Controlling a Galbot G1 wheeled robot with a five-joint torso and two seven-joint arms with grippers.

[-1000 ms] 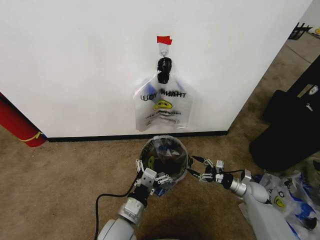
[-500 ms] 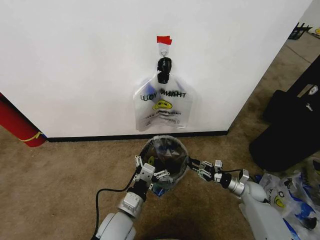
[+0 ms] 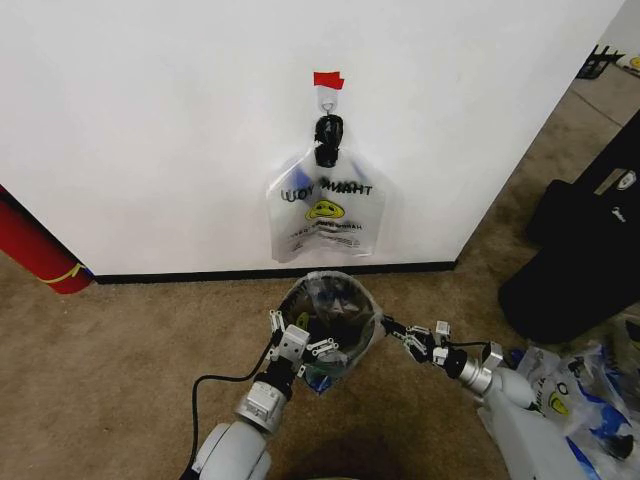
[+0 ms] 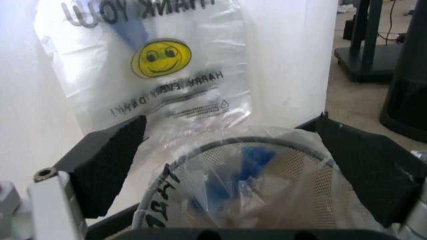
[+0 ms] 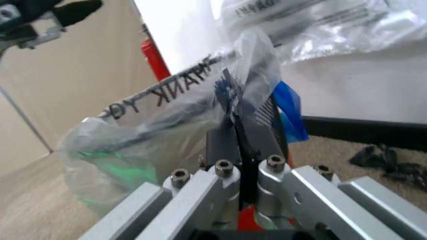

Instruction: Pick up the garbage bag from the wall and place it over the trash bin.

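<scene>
Brown carpet [image 3: 120, 340] spreads under my two arms. My left gripper [image 3: 303, 348] hangs at the near rim of the trash bin [image 3: 330, 318], its black pads spread wide with nothing between them. My right gripper [image 3: 398, 332] sits at the bin's other side, jaws pressed together on a fold of the garbage bag [image 5: 167, 120], which is draped into and over the bin's mouth. Beyond both, a larger whitish bag [image 3: 326, 218] hangs from a hook [image 3: 327, 98] on the wall [image 3: 150, 130], below red tape [image 3: 328, 79]

Right claw [image 3: 392, 329] now slightly farther from the trash bin [image 3: 330, 322] rim, bag film pinched.
</scene>
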